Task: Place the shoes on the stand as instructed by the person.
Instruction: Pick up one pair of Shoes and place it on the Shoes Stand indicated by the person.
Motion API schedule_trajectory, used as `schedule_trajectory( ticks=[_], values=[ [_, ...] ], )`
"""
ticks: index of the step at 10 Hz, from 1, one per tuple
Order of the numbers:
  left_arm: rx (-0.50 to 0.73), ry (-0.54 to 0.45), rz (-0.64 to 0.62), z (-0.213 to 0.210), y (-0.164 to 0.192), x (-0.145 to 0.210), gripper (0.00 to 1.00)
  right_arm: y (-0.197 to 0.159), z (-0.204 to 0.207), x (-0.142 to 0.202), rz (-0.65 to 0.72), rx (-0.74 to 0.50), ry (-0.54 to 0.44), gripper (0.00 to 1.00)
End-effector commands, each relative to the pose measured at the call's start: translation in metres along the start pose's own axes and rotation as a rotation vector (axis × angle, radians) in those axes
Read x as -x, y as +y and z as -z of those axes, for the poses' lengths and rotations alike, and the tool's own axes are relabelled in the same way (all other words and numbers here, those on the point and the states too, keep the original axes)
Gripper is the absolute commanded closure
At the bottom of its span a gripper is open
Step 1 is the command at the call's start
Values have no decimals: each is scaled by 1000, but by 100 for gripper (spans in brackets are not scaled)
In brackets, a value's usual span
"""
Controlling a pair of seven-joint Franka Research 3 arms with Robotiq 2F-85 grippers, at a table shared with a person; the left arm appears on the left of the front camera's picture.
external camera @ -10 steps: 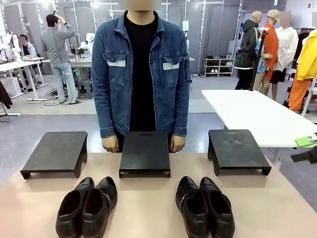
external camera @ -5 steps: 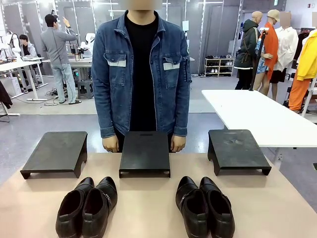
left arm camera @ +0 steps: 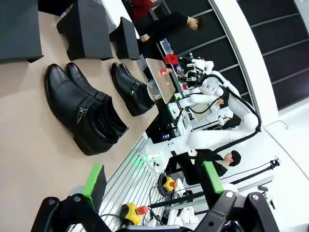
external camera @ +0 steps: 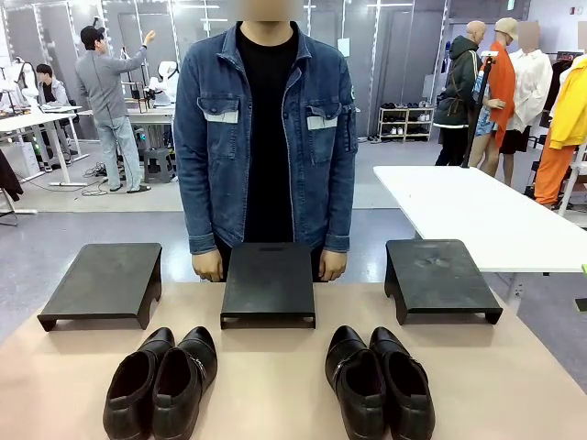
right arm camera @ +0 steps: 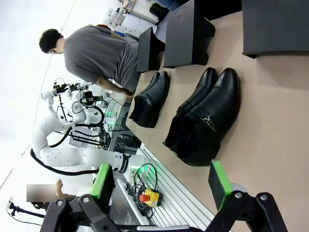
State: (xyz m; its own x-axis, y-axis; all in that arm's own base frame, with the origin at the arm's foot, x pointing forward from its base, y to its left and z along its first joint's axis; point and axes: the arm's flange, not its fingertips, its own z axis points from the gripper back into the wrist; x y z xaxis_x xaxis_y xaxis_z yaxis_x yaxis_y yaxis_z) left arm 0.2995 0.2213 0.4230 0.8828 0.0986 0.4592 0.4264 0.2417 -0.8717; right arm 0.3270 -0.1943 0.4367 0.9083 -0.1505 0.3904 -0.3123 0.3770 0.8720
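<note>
Table (external camera: pixel 275 380) | person's hands (external camera: pixel 208 266) hang down | left gripper (left arm camera: pixel 153 181), right gripper (right arm camera: pixel 161 186) spread

Black shoes (external camera: pixel 160 380), black stands (external camera: pixel 268 280), beige table (external camera: pixel 275 385), blue jacket (external camera: pixel 215 165).

Your non-task stock, listed from the left gripper (left arm camera: pixel 152 165): you have a tan tabletop (left arm camera: pixel 29 145) below and ahead of the jaws, a yellow emergency-stop box (left arm camera: pixel 131 212) with red button low between them, a ribbed aluminium rail (left arm camera: pixel 126 180) just beyond it, and a dark-clothed person (left arm camera: pixel 215 163) farther off behind one jaw.
</note>
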Motion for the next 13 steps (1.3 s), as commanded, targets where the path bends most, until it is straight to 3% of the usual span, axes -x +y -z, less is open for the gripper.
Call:
schedule_trajectory(
  ticks=[1,13],
  values=[
    [4,0,0,-2,0,3,0,0,-2,1,-1,-11,-6,0],
    [4,0,0,-2,0,3,0,0,-2,1,-1,-11,-6,0]
  ],
)
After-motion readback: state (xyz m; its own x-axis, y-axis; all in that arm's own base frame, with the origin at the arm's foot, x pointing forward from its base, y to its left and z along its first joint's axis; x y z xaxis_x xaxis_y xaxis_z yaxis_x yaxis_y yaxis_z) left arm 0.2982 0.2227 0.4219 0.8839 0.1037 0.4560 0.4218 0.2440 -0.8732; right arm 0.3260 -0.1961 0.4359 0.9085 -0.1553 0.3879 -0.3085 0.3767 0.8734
